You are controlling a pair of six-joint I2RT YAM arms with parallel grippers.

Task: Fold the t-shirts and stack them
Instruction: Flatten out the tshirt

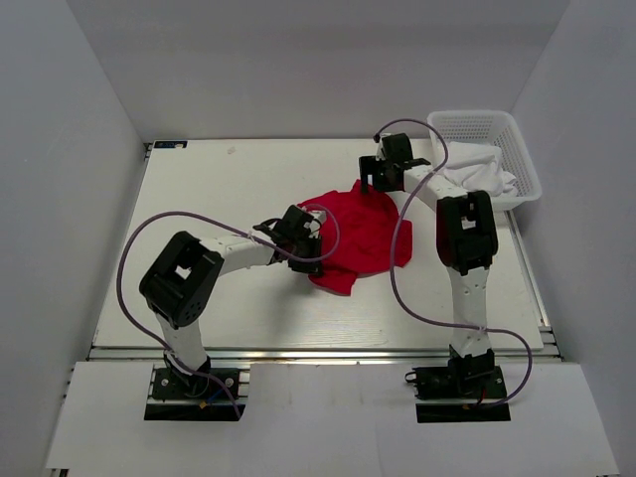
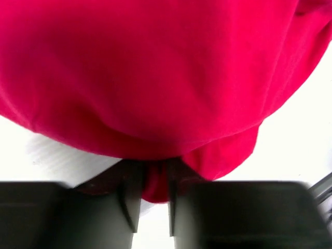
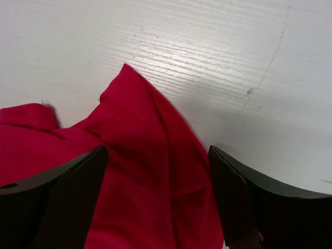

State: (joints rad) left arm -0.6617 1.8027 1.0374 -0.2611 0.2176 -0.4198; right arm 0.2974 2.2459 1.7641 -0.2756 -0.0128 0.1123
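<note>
One white plastic mesh basket (image 1: 489, 127) sits at the upper right of the overhead view. Bunched white cloth (image 1: 479, 175) lies inside it, within its rim. Near the centre of that view the red t-shirt (image 1: 363, 231) lies crumpled on the white table (image 1: 199, 199). It is a rounded heap of thin, soft fabric with shallow folds and a lobe reaching toward the lower left. The tabletop is matt, with fine parallel grain lines and a few faint scratches. The left gripper (image 1: 304, 244) is at the shirt's left edge. In its wrist view its dark fingers stand close together at bottom centre, pinching a small fold of the red cloth between them, while the rest of the smooth fabric billows across the upper frame. The right gripper (image 1: 382, 175) is at the shirt's upper edge, just left of the basket. In its wrist view its two black fingers (image 3: 67, 192) are spread wide to either side of a pointed, creased ridge of red fabric and grip nothing. Bare table fills the top of that frame.
</note>
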